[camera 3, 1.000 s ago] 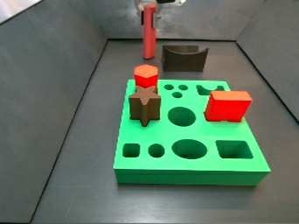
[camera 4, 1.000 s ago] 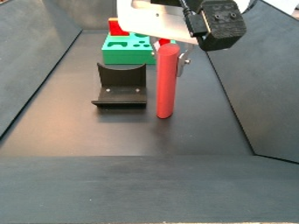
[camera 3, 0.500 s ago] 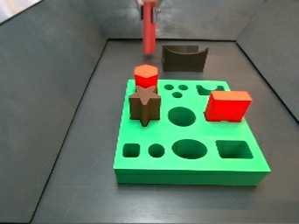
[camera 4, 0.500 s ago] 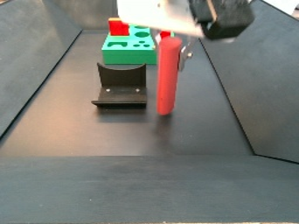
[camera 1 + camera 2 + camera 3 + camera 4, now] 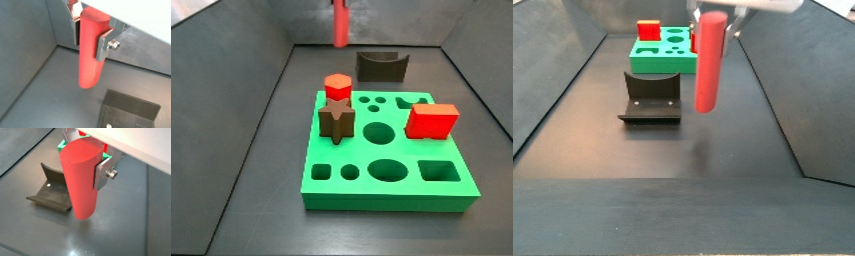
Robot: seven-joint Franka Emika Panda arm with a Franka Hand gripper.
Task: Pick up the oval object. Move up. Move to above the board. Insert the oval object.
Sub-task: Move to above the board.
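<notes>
The oval object (image 5: 88, 65) is a tall plain red rod with a flat oval top. My gripper (image 5: 90, 39) is shut on its upper part, a silver finger (image 5: 103, 46) pressing each side. In both wrist views the rod (image 5: 81, 193) hangs upright, its lower end above the dark floor. A side view shows the rod (image 5: 711, 65) lifted clear of the floor, with the gripper (image 5: 716, 20) at the frame's top edge. The green board (image 5: 385, 190) with its shaped holes lies apart from the rod (image 5: 341, 25), beyond the fixture.
The dark fixture (image 5: 649, 97) stands beside the rod. On the board are a short red hexagonal peg (image 5: 337, 86), a brown star piece (image 5: 337, 118) and a red cube (image 5: 432, 121). Grey walls slope up around the floor.
The gripper has risen with the rod in it. The rod's lower end has left the floor, and the gripper body has moved up past the top edge of one side view.
</notes>
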